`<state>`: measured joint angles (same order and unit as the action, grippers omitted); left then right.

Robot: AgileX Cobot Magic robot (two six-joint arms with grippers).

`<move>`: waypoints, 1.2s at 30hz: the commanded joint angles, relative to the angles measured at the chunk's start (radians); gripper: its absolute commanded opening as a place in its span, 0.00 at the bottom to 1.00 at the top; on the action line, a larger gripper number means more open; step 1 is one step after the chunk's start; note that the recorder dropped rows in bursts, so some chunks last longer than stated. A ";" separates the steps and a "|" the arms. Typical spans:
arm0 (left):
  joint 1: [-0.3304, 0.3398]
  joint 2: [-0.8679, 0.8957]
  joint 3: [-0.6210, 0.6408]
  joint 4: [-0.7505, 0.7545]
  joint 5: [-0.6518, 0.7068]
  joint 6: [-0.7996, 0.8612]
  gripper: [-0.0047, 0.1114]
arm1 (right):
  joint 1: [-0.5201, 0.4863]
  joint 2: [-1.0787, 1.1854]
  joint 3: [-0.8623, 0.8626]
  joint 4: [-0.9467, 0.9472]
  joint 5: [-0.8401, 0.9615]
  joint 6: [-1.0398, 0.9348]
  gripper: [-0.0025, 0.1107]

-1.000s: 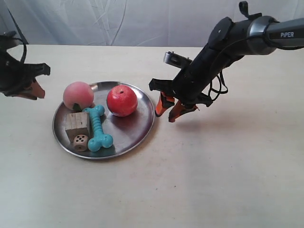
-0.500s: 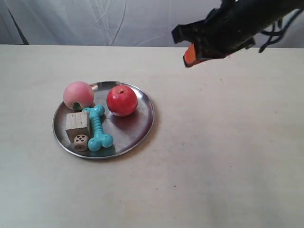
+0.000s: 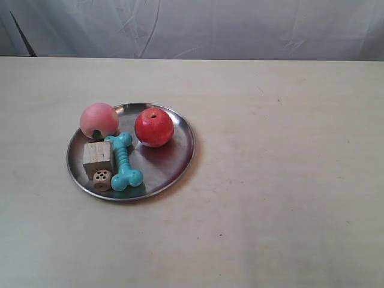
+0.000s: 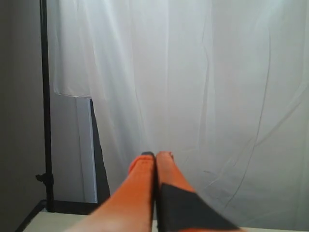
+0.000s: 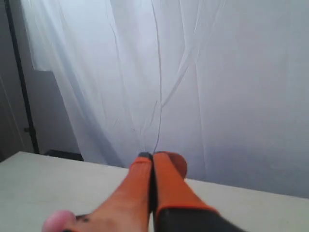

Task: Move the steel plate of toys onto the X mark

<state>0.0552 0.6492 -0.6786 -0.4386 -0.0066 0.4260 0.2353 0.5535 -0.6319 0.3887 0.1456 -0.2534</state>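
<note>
Left wrist view: the left fingers [image 4: 141, 178], orange with a black pad, are pressing flat together with no gap showing between them and nothing caught in them. They are pointing up off the bench [image 4: 41, 221] toward a white curtain [image 4: 217, 87], with a dark pole [image 4: 45, 96] standing beside it.

In the right wrist view the right fingers [image 5: 139, 181] are likewise lying tight against each other and gripping nothing, aiming over the pale bench at the same kind of curtain. A blurred pink shape [image 5: 57, 222] is showing close under them; what it is cannot be told.

Neither arm is appearing in the exterior view. There the steel plate [image 3: 180, 163] is sitting on the bench, left of centre and about midway between near and far. The peach [image 3: 99, 120] is resting at its far left rim and the apple [image 3: 154, 127] is sitting to the right of it, on the far side of the plate. The wooden cube [image 3: 98, 157] is standing on the near left part, with the die [image 3: 102, 178] just beside its near face. The turquoise bone [image 3: 122, 162] is lying lengthwise from far to near, right beside the cube and the die.
</note>
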 commanded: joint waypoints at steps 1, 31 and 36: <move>-0.044 0.003 0.042 0.007 -0.071 0.000 0.04 | -0.001 -0.076 0.008 0.006 -0.010 -0.008 0.02; -0.227 0.003 0.100 0.031 -0.146 0.000 0.04 | -0.267 -0.492 0.616 -0.050 -0.008 -0.008 0.02; -0.227 0.003 0.100 0.029 -0.123 0.002 0.04 | -0.277 -0.492 0.632 -0.047 0.058 -0.008 0.02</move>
<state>-0.1651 0.6492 -0.5832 -0.4129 -0.1359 0.4260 -0.0352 0.0686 -0.0046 0.3398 0.1523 -0.2553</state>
